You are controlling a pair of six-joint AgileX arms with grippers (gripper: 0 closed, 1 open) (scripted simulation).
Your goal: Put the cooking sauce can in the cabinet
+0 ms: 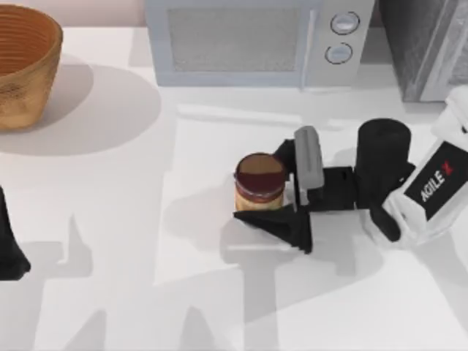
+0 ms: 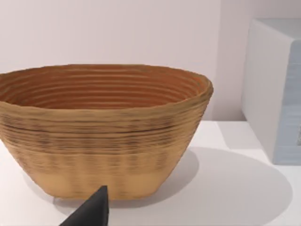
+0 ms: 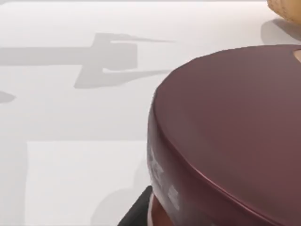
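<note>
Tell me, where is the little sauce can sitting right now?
In the top view the cooking sauce can stands upright on the white table, right of centre, in front of the microwave, with the right gripper around it.

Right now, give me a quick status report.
Right gripper at cooking sauce can, mid-table. Left gripper parked at left edge. Cabinet far right; microwave beside it.

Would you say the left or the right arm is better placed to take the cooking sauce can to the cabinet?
Right. The right gripper is already at the cooking sauce can, and the cabinet is on that side. The left gripper sits at the table's far left.
</note>
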